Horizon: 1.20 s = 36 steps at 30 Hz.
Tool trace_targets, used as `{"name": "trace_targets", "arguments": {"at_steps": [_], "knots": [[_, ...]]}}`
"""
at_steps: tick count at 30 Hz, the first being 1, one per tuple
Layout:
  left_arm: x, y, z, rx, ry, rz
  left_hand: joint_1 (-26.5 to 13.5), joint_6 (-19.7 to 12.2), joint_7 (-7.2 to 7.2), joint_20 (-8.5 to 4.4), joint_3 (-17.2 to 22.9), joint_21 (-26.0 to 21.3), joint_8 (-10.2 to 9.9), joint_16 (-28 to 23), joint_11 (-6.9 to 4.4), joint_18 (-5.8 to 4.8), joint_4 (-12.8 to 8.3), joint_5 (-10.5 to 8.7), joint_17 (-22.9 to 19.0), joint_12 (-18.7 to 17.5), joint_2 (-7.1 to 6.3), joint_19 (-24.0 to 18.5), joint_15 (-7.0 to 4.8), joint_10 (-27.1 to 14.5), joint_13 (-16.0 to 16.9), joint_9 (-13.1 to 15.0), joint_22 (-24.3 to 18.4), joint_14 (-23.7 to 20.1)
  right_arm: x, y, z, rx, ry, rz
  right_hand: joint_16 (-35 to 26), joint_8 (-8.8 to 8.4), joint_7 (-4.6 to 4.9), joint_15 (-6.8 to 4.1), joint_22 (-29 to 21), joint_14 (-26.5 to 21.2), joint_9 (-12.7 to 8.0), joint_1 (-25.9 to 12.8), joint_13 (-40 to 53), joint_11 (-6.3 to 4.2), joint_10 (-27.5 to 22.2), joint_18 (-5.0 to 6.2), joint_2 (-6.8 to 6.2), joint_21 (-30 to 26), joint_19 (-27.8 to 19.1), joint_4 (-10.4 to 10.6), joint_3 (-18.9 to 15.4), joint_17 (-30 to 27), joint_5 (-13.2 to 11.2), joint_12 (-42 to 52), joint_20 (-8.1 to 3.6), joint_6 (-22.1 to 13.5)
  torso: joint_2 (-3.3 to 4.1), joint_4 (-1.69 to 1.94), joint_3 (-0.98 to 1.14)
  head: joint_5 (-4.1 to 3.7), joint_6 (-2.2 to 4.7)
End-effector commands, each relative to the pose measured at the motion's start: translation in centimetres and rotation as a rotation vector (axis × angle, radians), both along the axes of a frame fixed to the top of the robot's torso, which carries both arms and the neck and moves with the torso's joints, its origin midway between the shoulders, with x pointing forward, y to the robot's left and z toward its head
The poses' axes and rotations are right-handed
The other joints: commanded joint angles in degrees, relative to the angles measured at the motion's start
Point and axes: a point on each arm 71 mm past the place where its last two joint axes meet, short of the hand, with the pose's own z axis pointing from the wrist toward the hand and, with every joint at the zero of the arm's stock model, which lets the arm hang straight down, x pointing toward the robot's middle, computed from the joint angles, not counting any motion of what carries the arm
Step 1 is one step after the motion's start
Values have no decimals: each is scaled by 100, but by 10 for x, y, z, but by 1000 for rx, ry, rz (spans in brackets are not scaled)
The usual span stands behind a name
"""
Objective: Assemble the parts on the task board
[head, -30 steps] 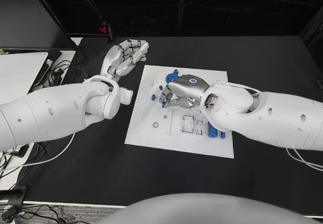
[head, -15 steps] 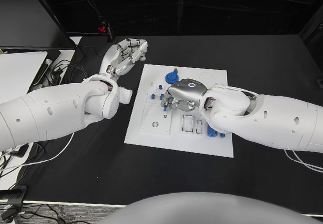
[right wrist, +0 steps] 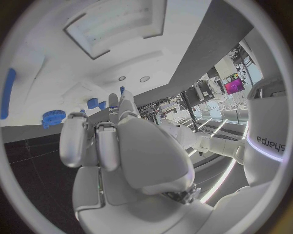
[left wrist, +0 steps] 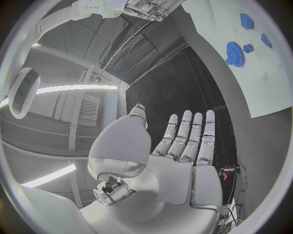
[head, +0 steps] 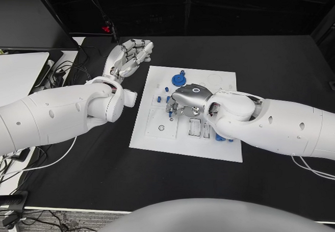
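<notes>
While the right hand (head: 185, 101) covers parts, cables (head: 63, 74) lie beside the task board (head: 157, 139).

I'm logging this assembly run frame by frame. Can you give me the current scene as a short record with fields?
surface: black table
task board: white plate, mid-table
left hand: off the board's far left corner, fingers extended, holding nothing
right hand: over the board's middle, fingers curled; whether it holds a part cannot be told
blue gear: near the board's far edge
small blue parts: just left of the right hand
</notes>
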Motion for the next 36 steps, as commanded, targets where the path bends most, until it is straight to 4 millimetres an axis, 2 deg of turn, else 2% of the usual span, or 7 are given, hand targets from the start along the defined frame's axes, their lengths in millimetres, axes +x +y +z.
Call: {"name": "trace_targets", "arguments": {"at_steps": [1,6,14,25,36], "knots": [[-3,-2,8,-23,-105,-33,52,-42,754,-3,-40,32,20,34,-35,-18,0,37,-9,21,13,31,-25,-20,-10,-3,-7,19,0,0,0,-16,-5,1,-21,1,46,44,622,232,2,11,-8,38,-15,-78,-2,-14,7,3,38,9,19,-39,33,35,-1,-7,-4,-2,-17],[-3,-2,8,-23,-105,-33,52,-42,754,-3,-40,32,20,34,-35,-18,0,37,-9,21,13,31,-25,-20,-10,-3,-7,19,1,-2,-1,-30,-4,-3,-21,-15,53,49,624,232,-2,13,-9,43,-29,-78,-8,-13,7,1,49,10,18,-45,38,20,-2,-11,-7,-12,-24],[-3,-2,8,-23,-105,-33,61,-43,753,-3,-44,32,25,43,-35,-18,0,44,-19,30,23,31,-25,-19,-10,-6,-10,19,1,-3,-3,-41,-3,-4,-21,-19,54,50,624,232,-3,13,-9,44,-33,-78,-9,-13,7,1,51,11,18,-46,40,17,0,3,5,-18,-29],[-3,-2,8,-23,-106,-32,61,-43,753,-3,-44,32,25,43,-35,-18,0,44,-19,30,23,31,-25,-19,-10,-6,-10,19,0,-3,-5,-47,3,-3,-22,-26,55,52,625,231,-5,14,-9,46,-38,-79,-16,-11,7,-2,56,9,18,-46,42,10,1,-2,-3,-23,-29],[-3,-2,8,-23,-106,-32,61,-43,753,-3,-44,32,25,43,-35,-18,0,44,-19,30,23,31,-25,-19,-10,-6,-10,19,-1,-1,-8,-39,5,5,-24,-29,56,53,617,230,-5,13,-8,46,-37,-75,-15,-24,1,-1,58,2,18,-45,44,8,-1,4,2,-18,-29]]}}
